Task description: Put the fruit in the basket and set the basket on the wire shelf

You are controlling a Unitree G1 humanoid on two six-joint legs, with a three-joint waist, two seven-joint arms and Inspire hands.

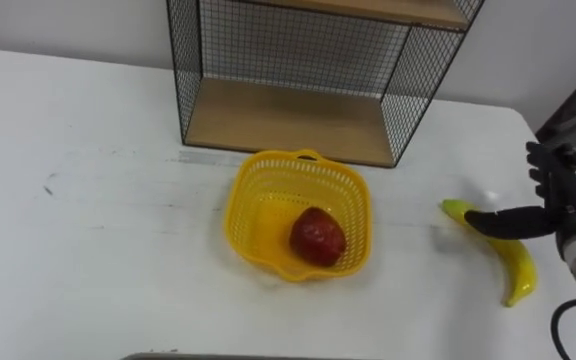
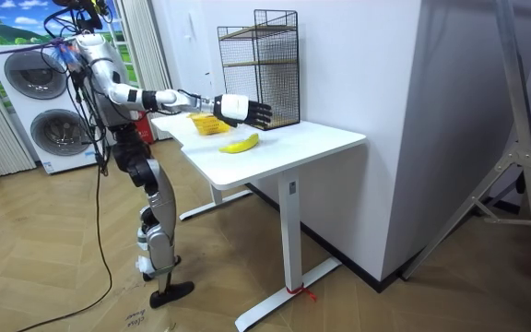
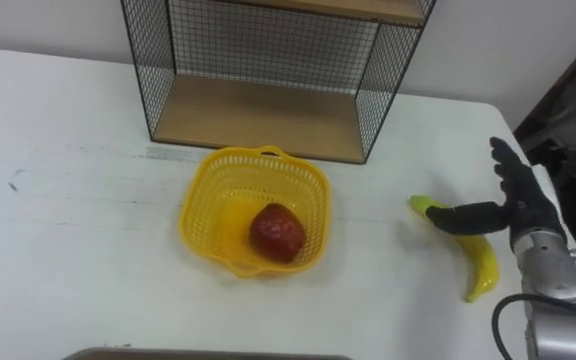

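A yellow plastic basket stands on the white table in front of the wire shelf, with a red apple inside it. To its right a yellow banana lies on the table. My right hand hovers over the banana's upper end, fingers straight and spread, thumb stretched across the fruit, holding nothing. In the room view the right hand reaches out over the banana while I stand at the table's long front side.
The wire shelf has a wooden lower board open to the front, just behind the basket. The table's left half is bare. Washing machines stand behind me in the room view.
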